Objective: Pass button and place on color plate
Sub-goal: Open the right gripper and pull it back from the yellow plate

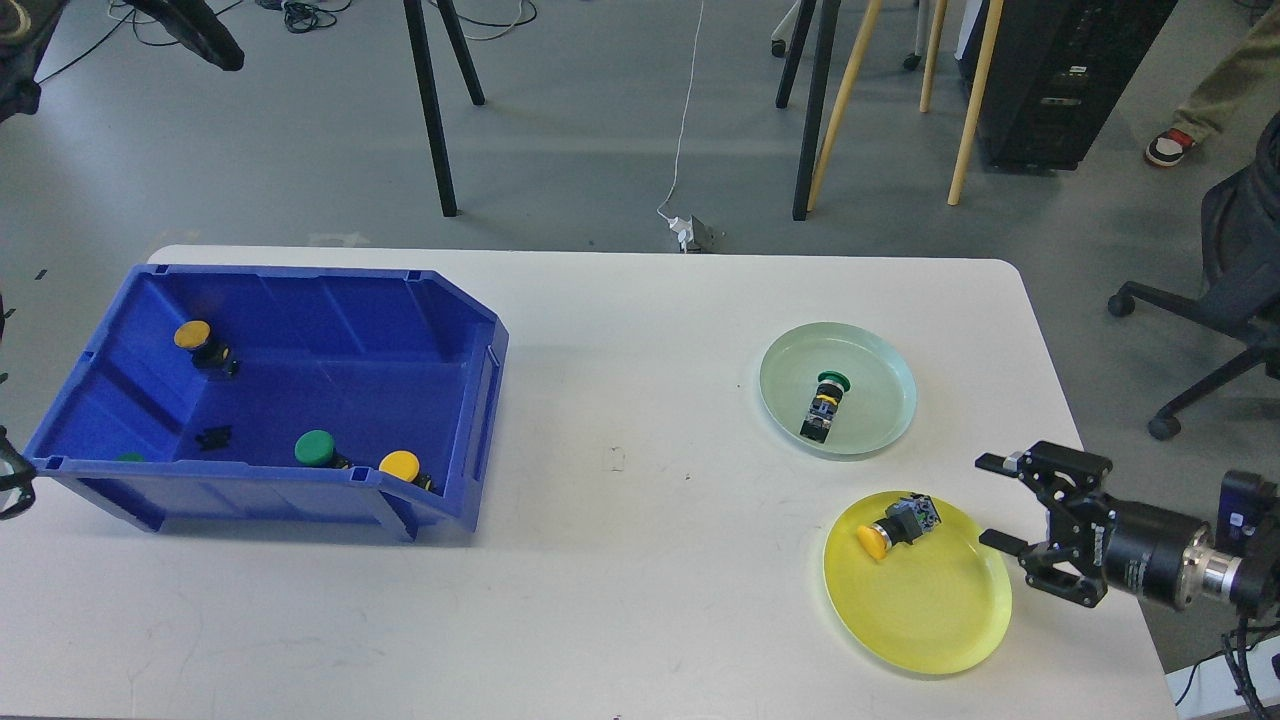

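Observation:
A yellow button (893,530) with a black body lies on its side in the yellow plate (930,620) at the front right. My right gripper (998,500) is open and empty just right of that plate, apart from the button. A green button (825,400) lies in the pale green plate (880,370) behind it. The blue bin (400,340) at the left holds two yellow buttons (192,336) (400,465) and a green button (314,448). My left gripper is out of view; only a dark part of that arm shows at the left edge.
A small black part (214,436) lies in the bin. The white table (640,400) ends close to the right of the plates. Beyond it stand table and easel legs (430,110), a cable with a plug (690,232) and an office chair (1230,290).

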